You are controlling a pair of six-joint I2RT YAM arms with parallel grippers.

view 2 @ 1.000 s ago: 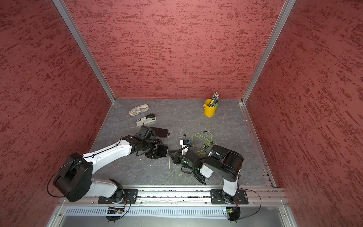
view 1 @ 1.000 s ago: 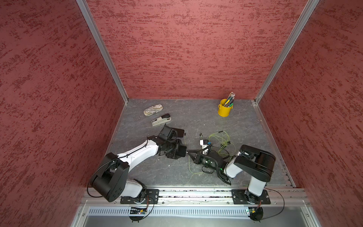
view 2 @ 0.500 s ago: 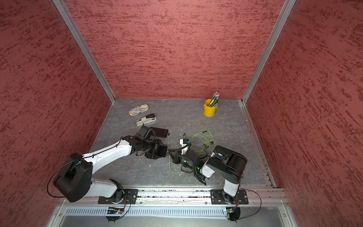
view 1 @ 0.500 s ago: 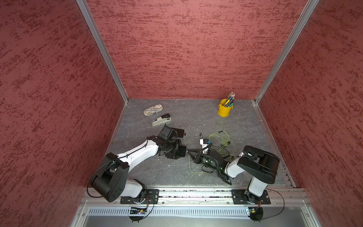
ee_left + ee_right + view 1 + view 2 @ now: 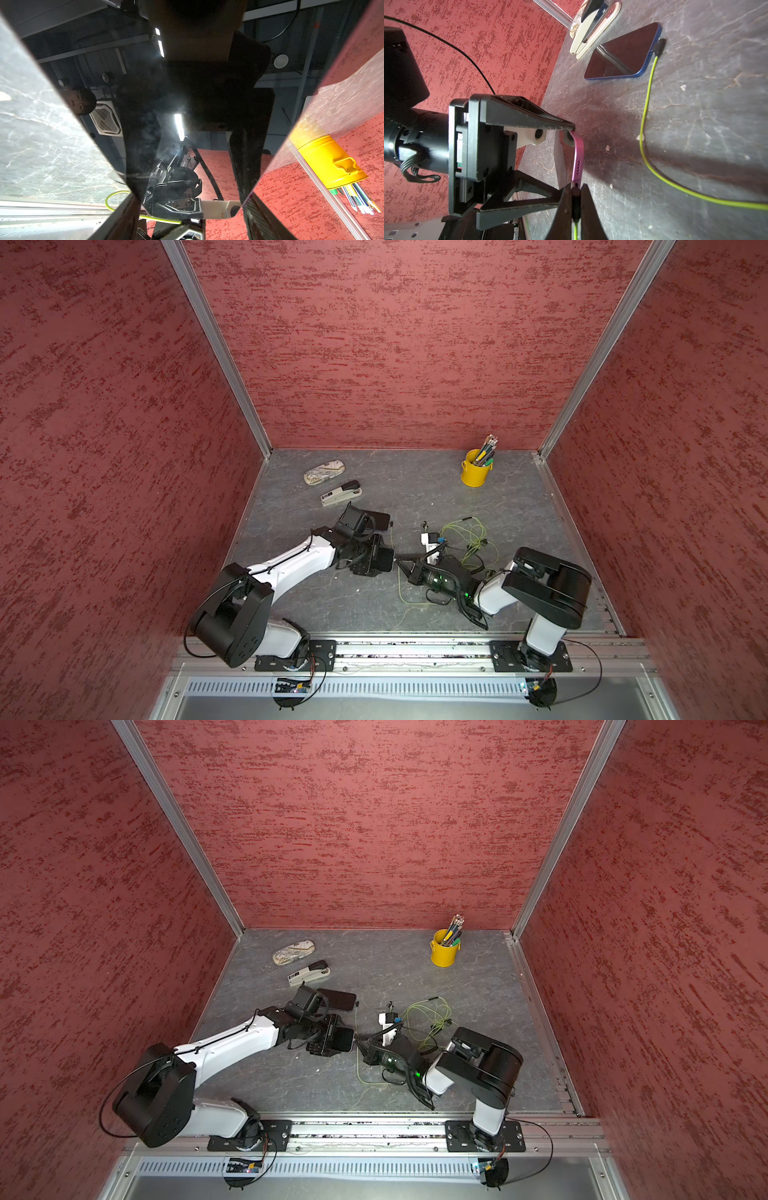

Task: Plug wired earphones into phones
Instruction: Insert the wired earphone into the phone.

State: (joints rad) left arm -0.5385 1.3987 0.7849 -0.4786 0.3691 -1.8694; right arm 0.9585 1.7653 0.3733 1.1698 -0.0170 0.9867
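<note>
**Grey stone tabletop (image 5: 415, 489), red walls: second plug at the port**

Right gripper (image 5: 575, 192) is pressed together on the black plug (image 5: 575, 200) of one yellow-green cable (image 5: 575, 230). The plug tip touches the end edge of the pink-rimmed phone (image 5: 187, 93); cannot tell if it is seated. Left gripper (image 5: 569, 156) clamps that phone across its width.

Farther out, the blue-rimmed phone (image 5: 623, 54) lies flat near the stapler (image 5: 341, 493). Its plug (image 5: 659, 46) is in and its trailing cable (image 5: 646, 116) runs across the tabletop.

Judged: one pairing done, one pending.

Count: two phones, two earphone cables, one stapler, one patterned case (image 5: 324, 472), one yellow pen cup (image 5: 476, 472).
</note>
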